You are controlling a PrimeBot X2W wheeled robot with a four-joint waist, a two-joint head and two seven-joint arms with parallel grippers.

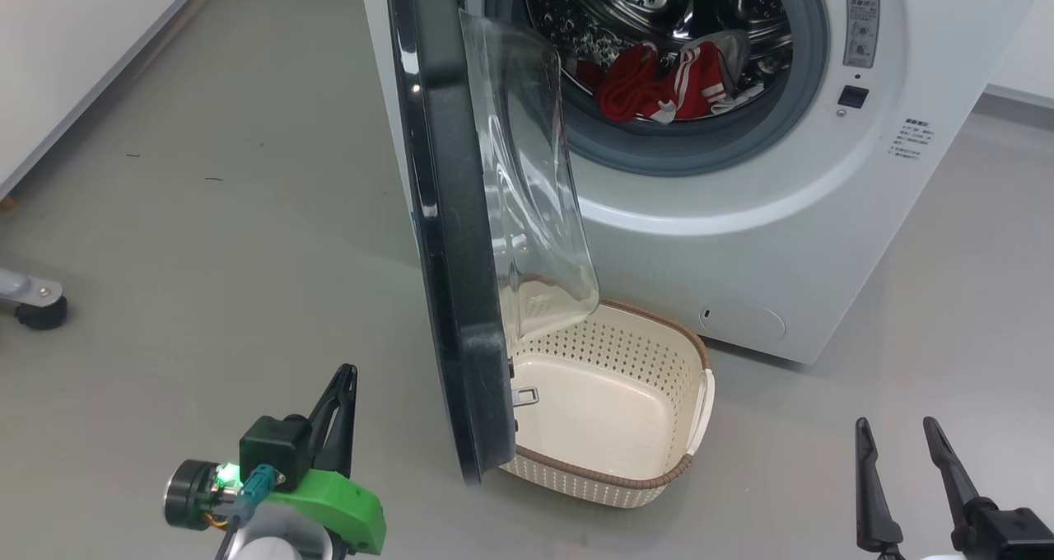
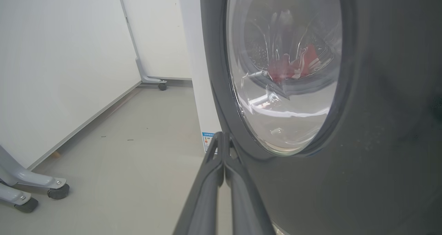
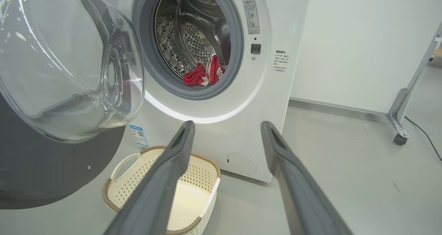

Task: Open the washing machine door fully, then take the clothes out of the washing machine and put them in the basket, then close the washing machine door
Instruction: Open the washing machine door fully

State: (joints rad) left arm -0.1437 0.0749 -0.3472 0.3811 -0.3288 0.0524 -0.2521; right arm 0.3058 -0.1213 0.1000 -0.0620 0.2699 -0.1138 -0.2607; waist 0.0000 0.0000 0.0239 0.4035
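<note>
The washing machine (image 1: 741, 239) stands ahead with its door (image 1: 449, 239) swung out, edge-on to the head view. Red clothes (image 1: 659, 86) with white stripes lie at the front of the steel drum; the right wrist view shows the clothes (image 3: 203, 74) too. The cream basket (image 1: 626, 486) sits on the floor below the drum, partly behind the door. My left gripper (image 1: 346, 375) is shut with nothing in it, left of the door's outer face; its tips (image 2: 222, 138) point at the black rim (image 2: 362, 179). Low on the right, my right gripper (image 1: 897, 424) is open and holds nothing.
Grey floor lies all around. A white wall panel (image 2: 51, 72) runs along the left, with castor feet (image 2: 57, 190) at its base and another castor (image 1: 39, 309) near the head view's left edge. A further castor stand (image 3: 400, 138) and a cable sit at the right.
</note>
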